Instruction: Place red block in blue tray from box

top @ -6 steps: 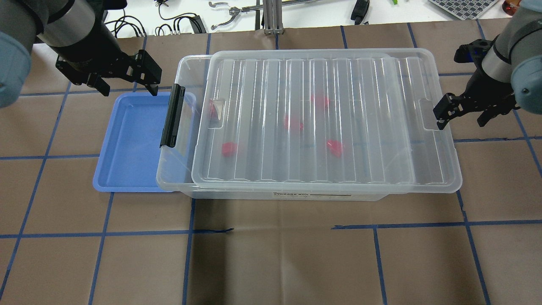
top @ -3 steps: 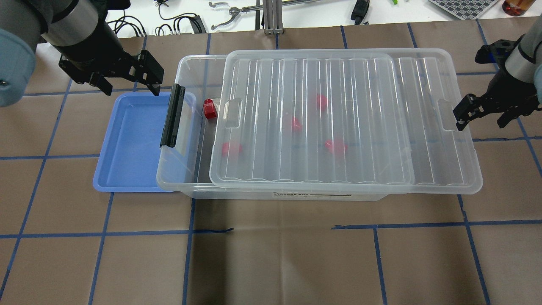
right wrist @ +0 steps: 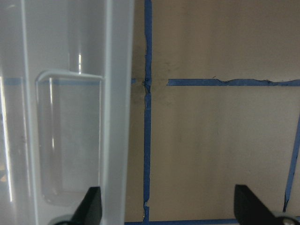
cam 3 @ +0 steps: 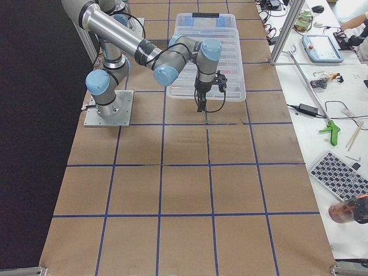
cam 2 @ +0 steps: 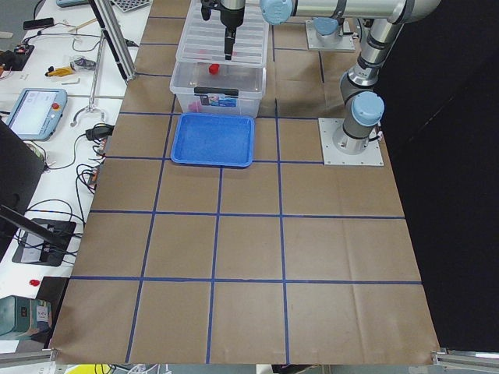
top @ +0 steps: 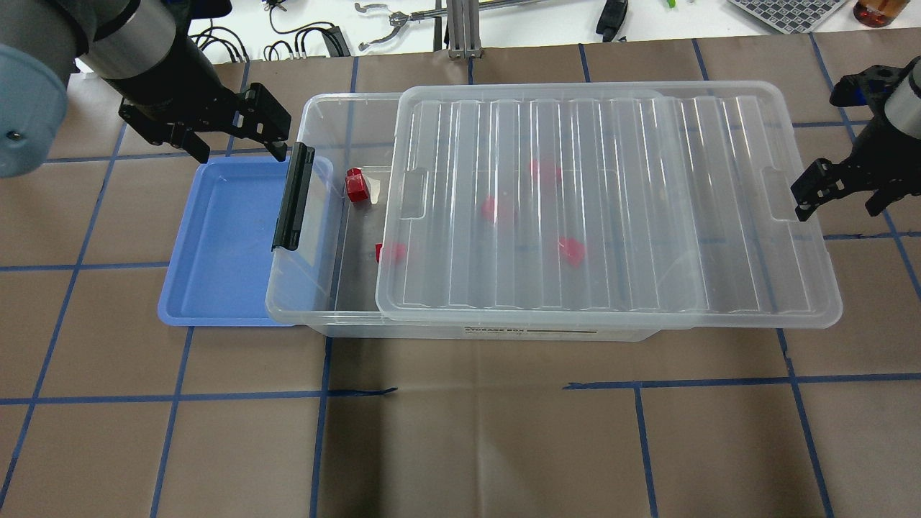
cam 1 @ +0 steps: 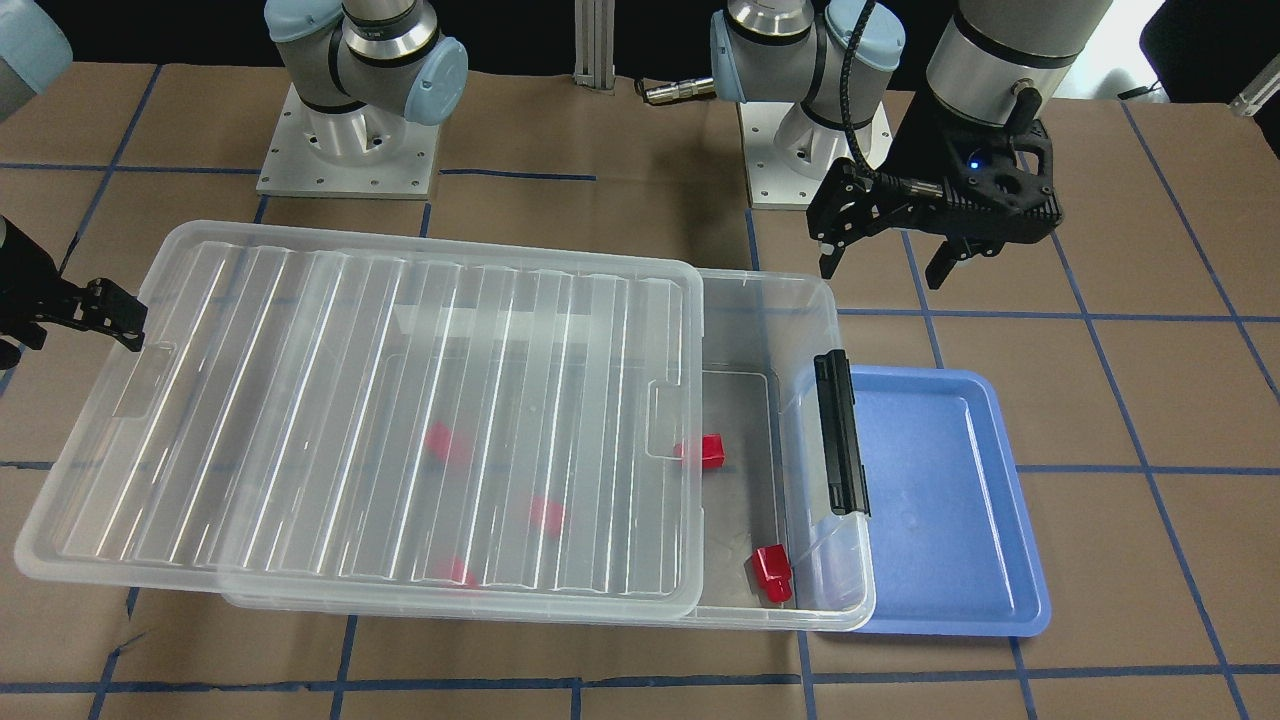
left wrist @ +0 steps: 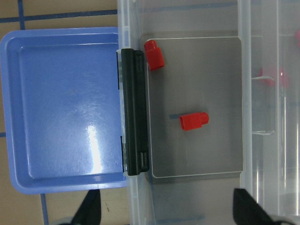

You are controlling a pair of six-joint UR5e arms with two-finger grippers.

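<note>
The clear box (top: 320,291) lies across the table's middle, its ribbed lid (top: 611,201) shifted right so the left end by the black latch (top: 293,198) is uncovered. Two red blocks lie there, one (top: 356,185) fully bare and one (top: 380,252) at the lid's edge; both show in the left wrist view (left wrist: 153,54) (left wrist: 193,121). Three more show dimly under the lid. The blue tray (top: 223,244) lies empty against the box's left end. My left gripper (top: 236,147) hangs open over the tray's far edge. My right gripper (top: 842,200) is open astride the lid's right rim.
Cables and hand tools (top: 388,29) lie on the white bench beyond the table's far edge. The two arm bases (cam 1: 350,150) stand on the robot's side. Bare brown paper with blue tape lines (top: 468,432) lies in front of the box.
The lid has slid to the right along with my right gripper, uncovering the box's left end and two red blocks. My left gripper has shifted slightly right.
</note>
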